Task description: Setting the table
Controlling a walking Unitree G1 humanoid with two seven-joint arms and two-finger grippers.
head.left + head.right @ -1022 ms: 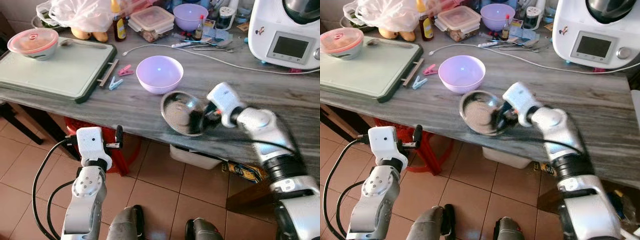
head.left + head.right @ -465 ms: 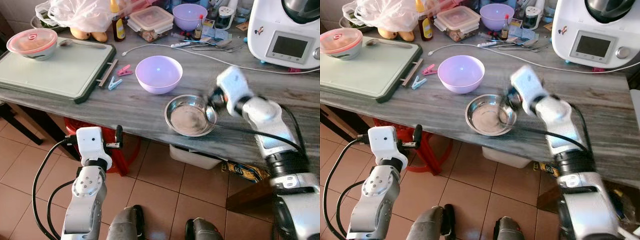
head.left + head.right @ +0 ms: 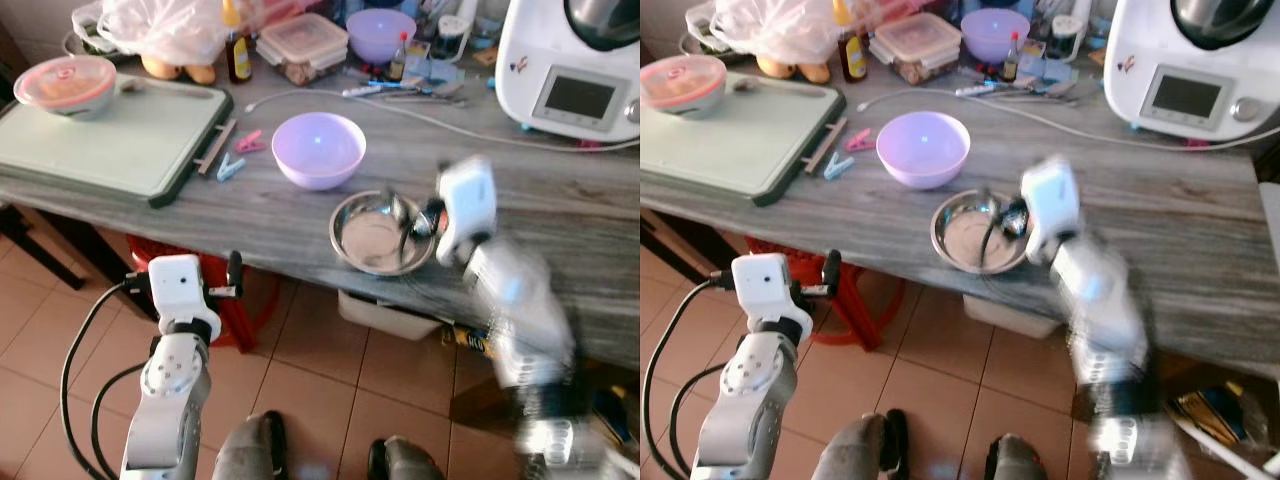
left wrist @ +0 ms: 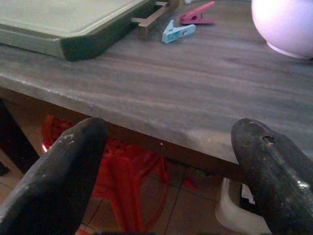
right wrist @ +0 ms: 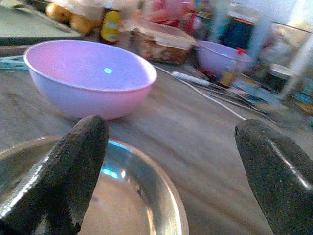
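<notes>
Left eye view, centre: steel dish (image 3: 380, 235) flat on grey tabletop (image 3: 560, 215) close to its near edge, just below and right of lilac bowl (image 3: 319, 148); tilted and held by right claw (image 3: 412, 222) a second earlier, already set flat half a second ago, now released. Right claw just over right rim of dish, fingers spread apart, nothing between them; arm behind it motion-blurred, lower right of frame, apparently pulling back. Right wrist view: both black fingers (image 5: 73, 166) wide at frame's lower corners, dish rim between them, lilac bowl beyond. Judged meaning for task: one place item delivered, placement step finished, next item to be fetched.

Left claw (image 3: 235, 272), lower left of frame, below tabletop edge and well apart from dish; position matching earlier frames. Left wrist view: fingers (image 4: 63, 161) parted, empty, tabletop edge ahead, clothes pegs (image 4: 188, 24) beside green tray (image 3: 120, 135).

Upper part of frame: covered red bowl (image 3: 65, 85) on tray, second lilac bowl (image 3: 380, 30), lidded container (image 3: 300, 40), white kitchen machine (image 3: 570, 65), all untouched.
</notes>
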